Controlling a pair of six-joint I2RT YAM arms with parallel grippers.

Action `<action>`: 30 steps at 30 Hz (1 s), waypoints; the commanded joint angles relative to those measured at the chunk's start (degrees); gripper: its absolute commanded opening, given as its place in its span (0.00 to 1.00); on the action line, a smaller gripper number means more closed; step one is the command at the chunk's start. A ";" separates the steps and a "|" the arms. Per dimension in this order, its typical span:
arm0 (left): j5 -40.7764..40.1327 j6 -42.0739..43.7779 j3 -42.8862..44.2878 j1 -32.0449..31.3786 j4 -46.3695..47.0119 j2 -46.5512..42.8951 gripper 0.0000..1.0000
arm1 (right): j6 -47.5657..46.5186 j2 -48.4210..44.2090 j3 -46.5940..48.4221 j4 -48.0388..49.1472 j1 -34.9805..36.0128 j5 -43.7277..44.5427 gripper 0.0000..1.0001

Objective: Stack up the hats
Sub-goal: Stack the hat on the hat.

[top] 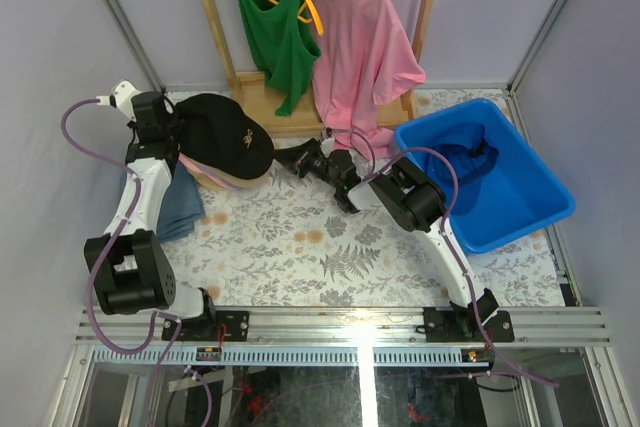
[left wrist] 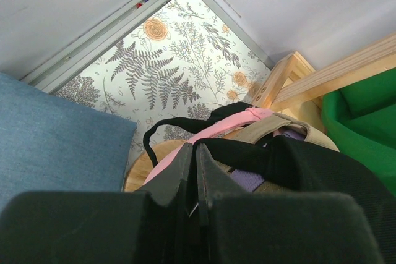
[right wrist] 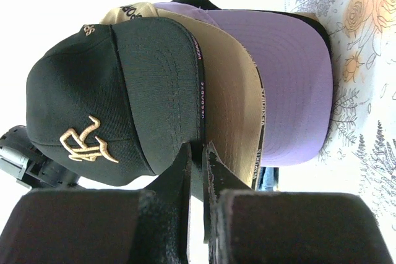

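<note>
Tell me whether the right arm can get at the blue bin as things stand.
Probably yes: the blue bin sits open-topped beside the right arm, nothing between them, though its hand is shut on the brim of the black cap.

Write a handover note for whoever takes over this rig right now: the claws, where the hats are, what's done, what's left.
Left claw: shut at the back of the black cap; whether it pinches fabric is unclear.
Right claw: shut on that cap's brim.
Hats: black cap tops the tan cap, lavender cap and pink cap, on the wooden stand.
Done: four stacked.
Left: what looks like a blue cap lies in the blue bin; add it.
</note>
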 commanded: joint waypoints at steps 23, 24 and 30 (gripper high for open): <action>7.60 -0.74 -6.29 0.66 -8.15 4.78 0.00 | -6.46 7.25 5.71 -29.05 -0.26 -0.22 0.00; 7.90 -0.72 -6.33 0.59 -8.23 4.71 0.00 | -6.35 7.03 5.58 -28.96 -0.24 -0.22 0.00; 9.33 -1.95 -6.52 0.63 -7.12 2.61 0.05 | -7.99 3.94 3.46 -28.83 -0.43 1.39 0.00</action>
